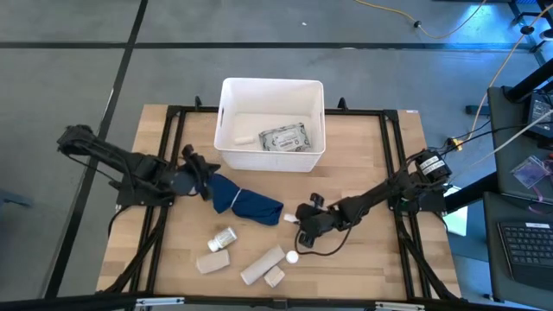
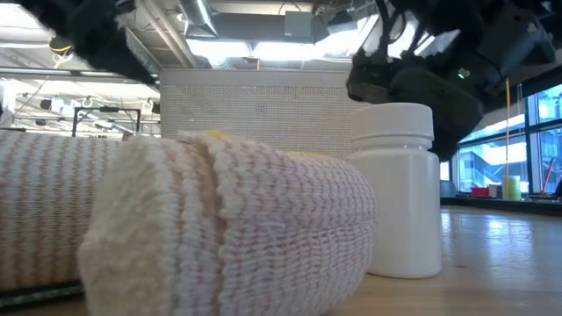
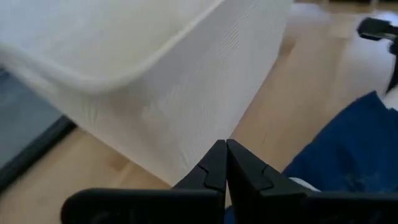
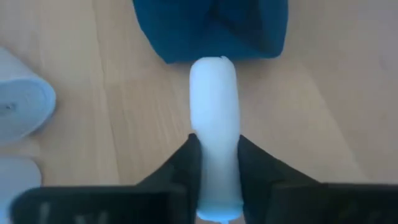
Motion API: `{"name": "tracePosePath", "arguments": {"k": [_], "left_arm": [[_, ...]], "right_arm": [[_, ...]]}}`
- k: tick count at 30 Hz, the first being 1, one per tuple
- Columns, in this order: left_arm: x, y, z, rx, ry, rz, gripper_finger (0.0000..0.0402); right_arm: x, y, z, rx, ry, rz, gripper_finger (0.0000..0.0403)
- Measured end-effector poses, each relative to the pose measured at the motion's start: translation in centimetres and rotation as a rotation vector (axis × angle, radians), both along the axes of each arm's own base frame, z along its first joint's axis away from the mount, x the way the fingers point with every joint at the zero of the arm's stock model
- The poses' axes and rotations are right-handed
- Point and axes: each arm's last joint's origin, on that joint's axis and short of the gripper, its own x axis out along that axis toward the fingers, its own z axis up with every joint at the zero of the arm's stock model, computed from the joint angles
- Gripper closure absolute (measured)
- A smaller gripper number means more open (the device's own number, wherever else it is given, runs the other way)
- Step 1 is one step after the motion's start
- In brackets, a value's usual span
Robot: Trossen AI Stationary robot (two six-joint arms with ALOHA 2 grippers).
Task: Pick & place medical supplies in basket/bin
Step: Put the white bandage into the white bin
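With right gripper (image 4: pixel 214 165) pinching what looks like a white tube (image 4: pixel 213 118) near the cloth (image 4: pixel 211 28), lift straight, then carry far-left to the bin (image 1: pixel 271 151); left gripper (image 3: pixel 225 163) waiting, fingers pressed together.

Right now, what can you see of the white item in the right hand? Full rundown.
The white item is a slim, smooth, matte tube-like piece with a rounded far end, plastic by the look. It lies lengthwise between the right hand's two dark fingers, which press its sides. It sits low over the wooden table, its tip by the dark blue cloth. Its near end shows between the fingers.
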Motion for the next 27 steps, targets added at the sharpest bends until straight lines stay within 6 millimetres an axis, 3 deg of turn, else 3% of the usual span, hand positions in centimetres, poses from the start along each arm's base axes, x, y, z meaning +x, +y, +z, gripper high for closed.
{"name": "tracePosePath", "arguments": {"k": [6, 15, 22, 27], "left_arm": [[-1.9, -0.4, -3.4, -0.055, -0.124, 0.031, 0.0399], [-2.9, -1.2, -5.3, -0.103, -0.204, -0.069, 0.0394], [-2.8, -1.4, -5.4, -0.124, -0.197, -0.103, 0.0400], [-2.9, -1.4, -5.4, -0.121, -0.201, -0.097, 0.0397]], "right_arm": [[1.2, -0.2, 3.2, -0.103, 0.151, 0.034, 0.0362], [4.4, -2.0, 13.9, -0.321, 0.211, 0.069, 0.0354], [7.7, -6.1, 23.9, -0.551, -0.088, 0.068, 0.0357], [9.8, -11.7, 28.3, -0.671, -0.376, 0.094, 0.0356]]}}
